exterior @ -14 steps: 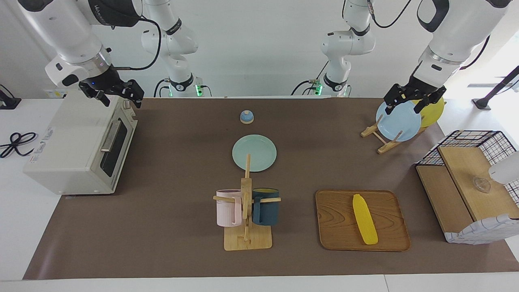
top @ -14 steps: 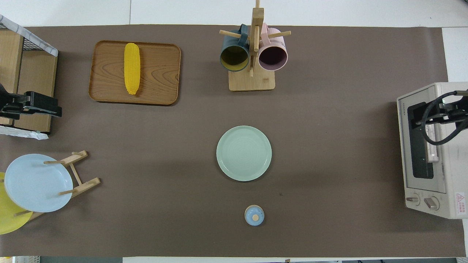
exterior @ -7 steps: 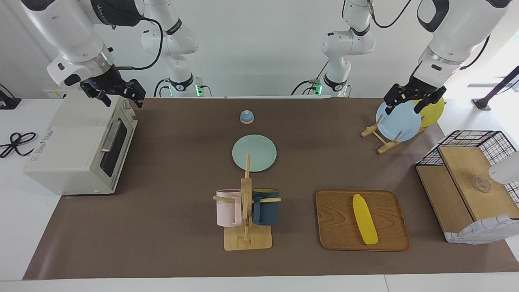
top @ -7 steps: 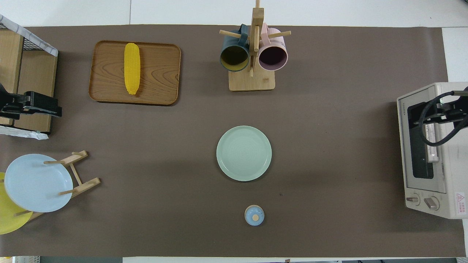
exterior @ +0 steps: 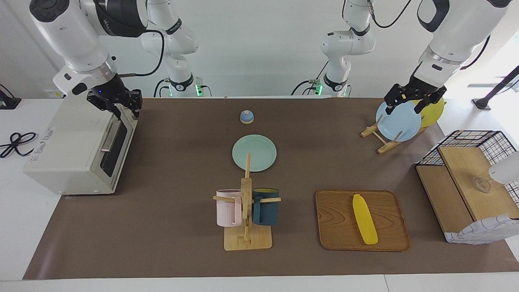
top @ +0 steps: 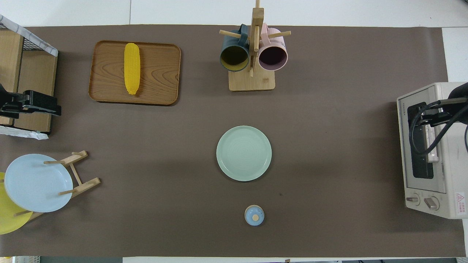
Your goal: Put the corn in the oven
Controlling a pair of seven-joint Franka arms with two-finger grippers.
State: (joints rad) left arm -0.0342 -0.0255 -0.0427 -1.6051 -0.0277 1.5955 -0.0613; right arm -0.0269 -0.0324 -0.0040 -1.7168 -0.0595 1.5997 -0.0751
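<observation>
While left pincer (exterior: 409, 103) open: right pincer (exterior: 120, 108), narrower now, lower over oven (exterior: 69, 150) handle.

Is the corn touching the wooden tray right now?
Touching. In the facing view the corn lies flat on the wooden tray with no gap under it; the overhead view shows it wholly inside the tray's rim.

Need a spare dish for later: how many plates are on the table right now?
3. A green plate lies flat mid-table; a blue plate and a yellow plate stand in the wooden rack at the left arm's end. More could be hidden.
</observation>
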